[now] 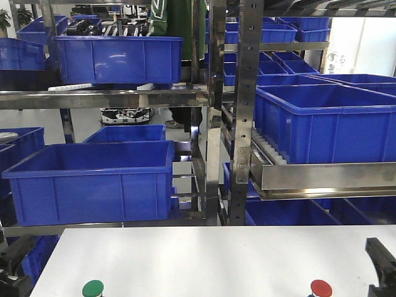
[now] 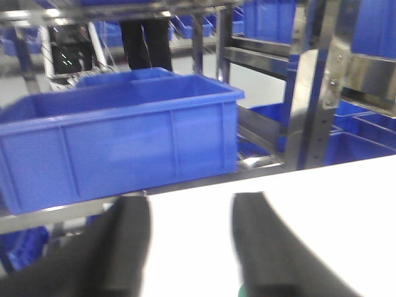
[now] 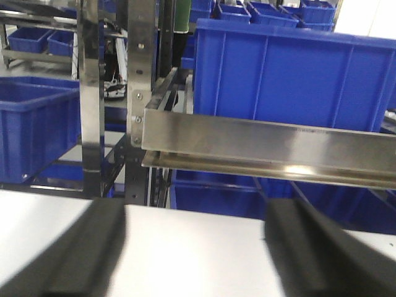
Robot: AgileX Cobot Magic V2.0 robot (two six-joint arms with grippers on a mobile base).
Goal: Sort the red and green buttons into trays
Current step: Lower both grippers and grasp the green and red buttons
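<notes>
A green button (image 1: 93, 288) with a round cap sits on the near left of the white table (image 1: 204, 257). A red button (image 1: 321, 288) just like it sits near right, well apart. The left gripper (image 2: 192, 247) and right gripper (image 3: 195, 253) are both wide open and hold nothing

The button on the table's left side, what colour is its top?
Green. The button shows best in the front-facing view, right at the bottom edge.
</notes>
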